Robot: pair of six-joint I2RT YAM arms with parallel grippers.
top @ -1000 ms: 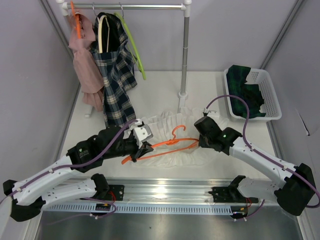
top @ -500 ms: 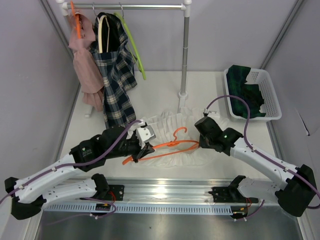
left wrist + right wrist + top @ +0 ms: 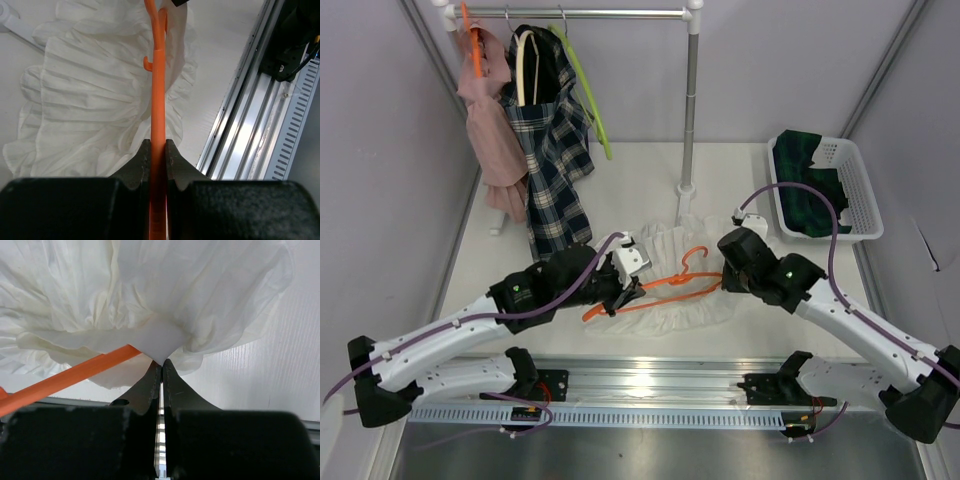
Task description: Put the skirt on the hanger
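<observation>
The left arm [image 3: 470, 325] is reaching in from the near left; its jaws are squeezing shut on the orange hanger [image 3: 158, 100], pinching the thin bar near its left end; in the left wrist view the bar is running straight out from between the jaws, over the white skirt [image 3: 85, 100]. I think the arm is holding the hanger this way so that it is not wobbling while cloth is being pulled onto it; the hook is pointing to the far side, out of the way.

The right arm [image 3: 850, 310] is coming in from the near right; its jaws are shut tight on a small fold of the skirt; in the right wrist view the cloth is bunching into a point right where the jaws are meeting. The hanger's bar is passing just left of that pinch; I cannot tell if it is touching the cloth there. I think these jaws are gripping the edge so they can drag it over the hanger's right end.

The skirt is lying spread on the desk [image 3: 620, 180] in the middle, between the two arms and under the hanger; most of it is lying just beyond the left jaws. It is not on the hanger yet; I think the right jaws are going to have to slip the edge over the bar, letting go and gripping again along the way.
</observation>
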